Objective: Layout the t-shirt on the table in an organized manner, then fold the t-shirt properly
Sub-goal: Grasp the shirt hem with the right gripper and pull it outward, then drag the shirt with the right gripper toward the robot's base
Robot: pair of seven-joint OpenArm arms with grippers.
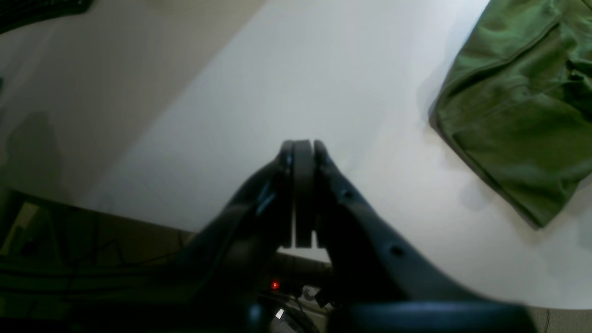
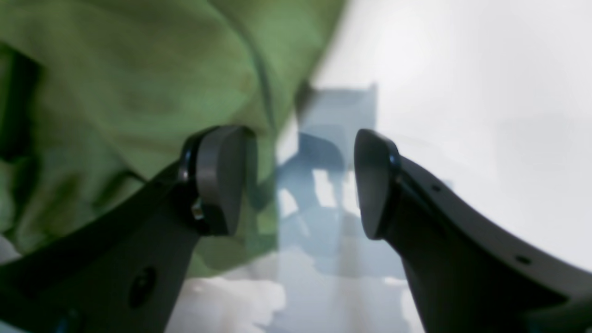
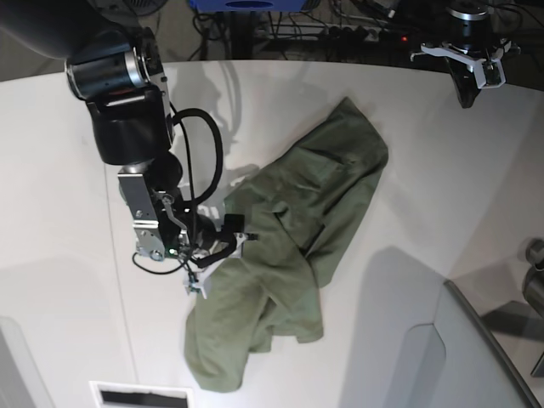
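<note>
The olive-green t-shirt (image 3: 310,221) lies crumpled and slanted across the middle of the white table (image 3: 425,195), from the far centre down to the near left. My right gripper (image 3: 217,259) sits low at the shirt's left edge. In the right wrist view this gripper (image 2: 296,185) is open, with the t-shirt (image 2: 138,92) bunched beside and behind its left finger (image 2: 217,180) and bare table in the gap. My left gripper (image 1: 303,152) is shut on nothing above bare table (image 1: 286,83); the t-shirt (image 1: 518,115) lies to its right. In the base view the left gripper (image 3: 466,93) hangs at the far right corner.
A grey curved panel (image 3: 476,348) juts in at the near right. A dark slot (image 3: 140,397) shows at the table's near left edge. Cables and a power strip (image 3: 357,30) lie beyond the far edge. The table's curved edge (image 1: 138,217) runs below my left gripper.
</note>
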